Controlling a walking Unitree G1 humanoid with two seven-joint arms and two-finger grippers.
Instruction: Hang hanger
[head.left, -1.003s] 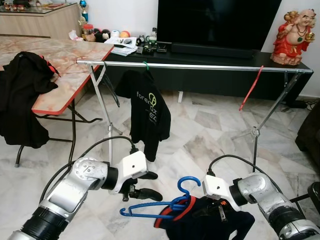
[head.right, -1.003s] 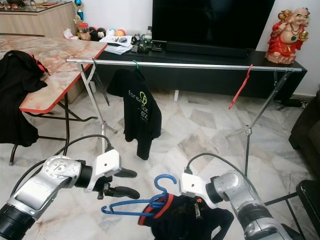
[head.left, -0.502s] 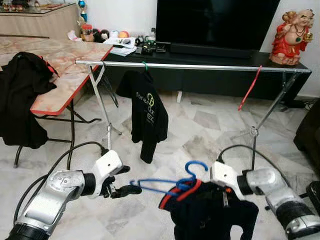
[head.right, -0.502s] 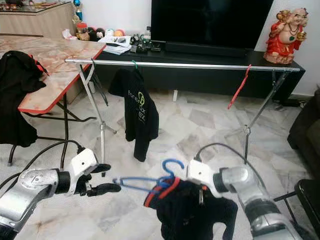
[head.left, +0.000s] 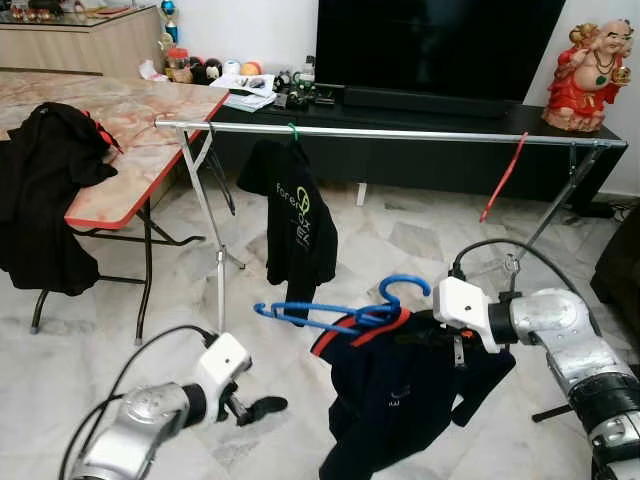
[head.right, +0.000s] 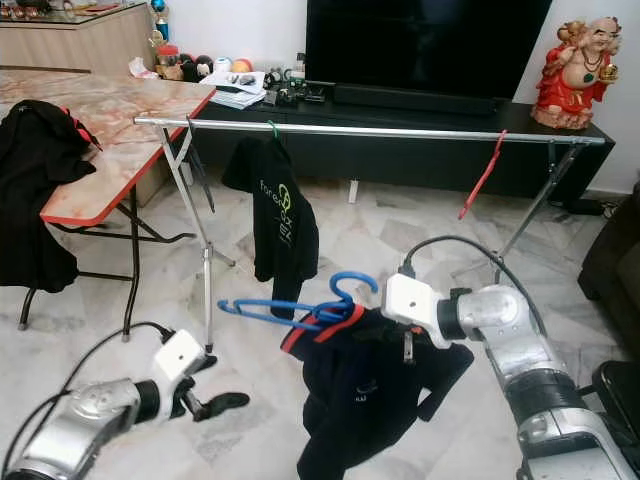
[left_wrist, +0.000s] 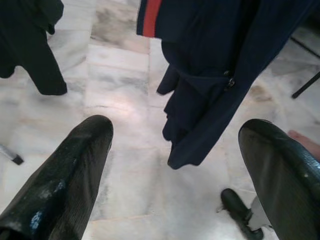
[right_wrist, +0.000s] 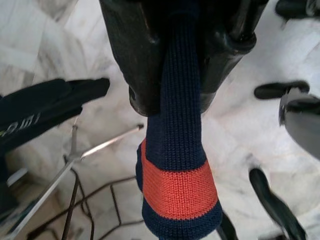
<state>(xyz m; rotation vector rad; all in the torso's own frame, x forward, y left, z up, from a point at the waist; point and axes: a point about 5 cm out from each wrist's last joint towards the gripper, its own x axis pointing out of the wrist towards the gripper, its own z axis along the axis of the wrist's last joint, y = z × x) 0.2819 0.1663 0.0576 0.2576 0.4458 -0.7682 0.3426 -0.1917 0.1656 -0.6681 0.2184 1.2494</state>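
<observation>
**Blue hanger and navy shirt held up, short of the rail**

Blue plastic forms the hanger (head.left: 340, 312), which sits in mid-air before the robot with a navy shirt (head.left: 395, 385) draped over it, the shirt's collar trimmed in orange-red. The right gripper (right_wrist: 170, 65) is clamped on the knitted collar, its two black fingers pressed to either side of the ribbed band, so the load hangs from the cloth and not from the plastic. One arm of the hanger juts bare toward the robot's left, and its hook (head.left: 405, 288) curls upward beside the white wrist housing.

The left gripper (left_wrist: 175, 165) is lower than the right, well above the floor, its fingers spread wide with nothing between them.

The silver rail (head.left: 400, 133) runs well beyond and above the hanger, carrying a black printed shirt (head.left: 300, 225) on a green hook and a red hanger (head.left: 503, 178) further to the right.

As a judgement, the load is light but floppy: the shirt is soft and will swing, and the smooth hanger may tilt or slide inside the collar, since only fabric is pinched. A firmer hold would be at the neck of the hanger just under the hook, which would keep the hook upright for the open stretch of rail between the black shirt and the red hanger.
</observation>
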